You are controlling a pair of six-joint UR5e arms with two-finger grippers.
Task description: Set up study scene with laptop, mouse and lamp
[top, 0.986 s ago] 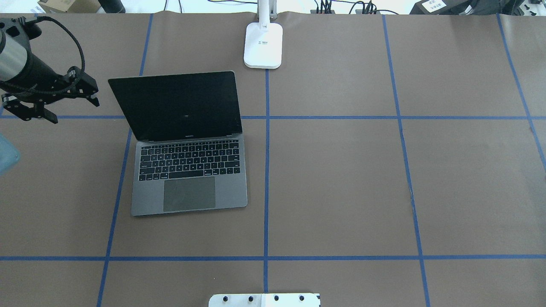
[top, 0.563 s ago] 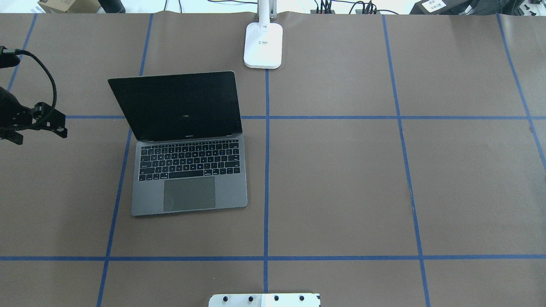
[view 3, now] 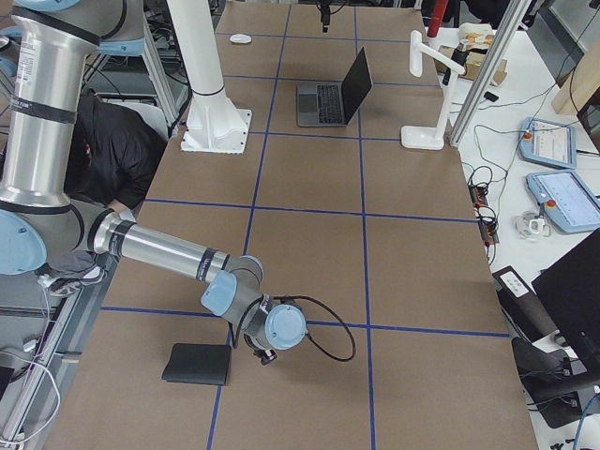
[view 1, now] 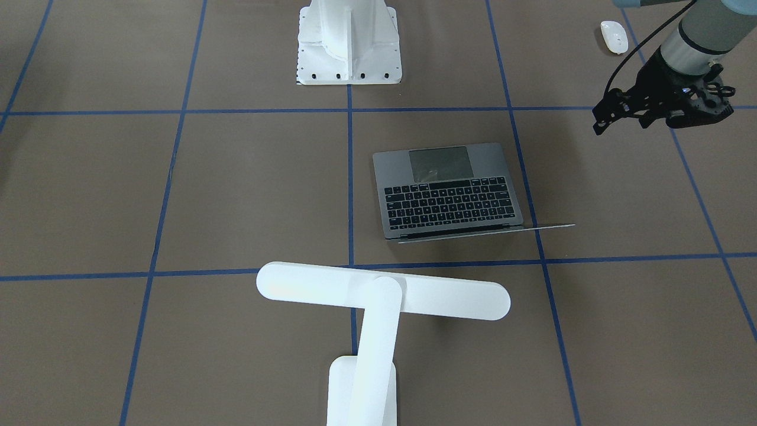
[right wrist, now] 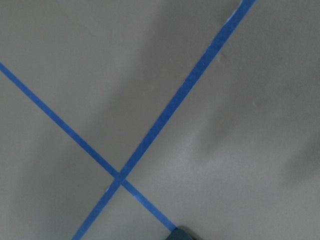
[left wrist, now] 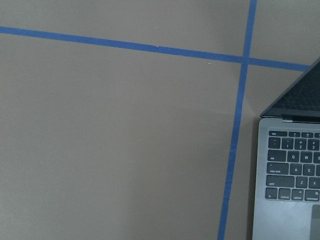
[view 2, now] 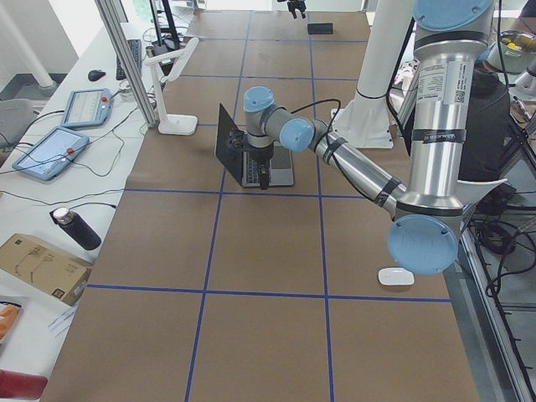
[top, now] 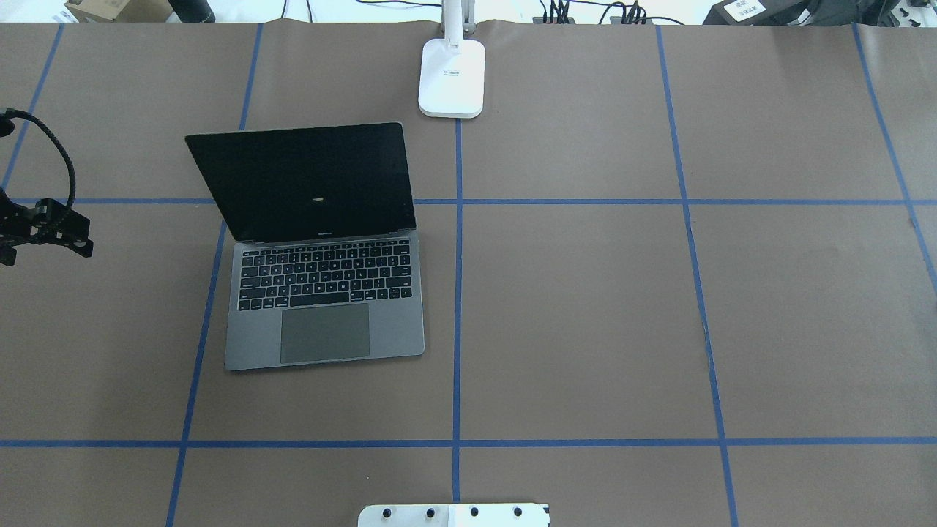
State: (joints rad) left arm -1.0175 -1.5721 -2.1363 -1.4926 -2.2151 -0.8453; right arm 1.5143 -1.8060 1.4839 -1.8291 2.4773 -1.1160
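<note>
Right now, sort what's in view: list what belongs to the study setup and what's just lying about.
Belongs to the job:
laptop, lid open
mouse, white, off by itself
lamp, white, standing beyond the laptop
black mat

Just lying about:
white pedestal, bolted down
bottle, on the side bench
cardboard box, beside the bottle

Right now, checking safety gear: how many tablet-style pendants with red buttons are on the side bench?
2, both on the white bench beside the table: the farther pendant and the nearer pendant. More may be out of frame.
</note>
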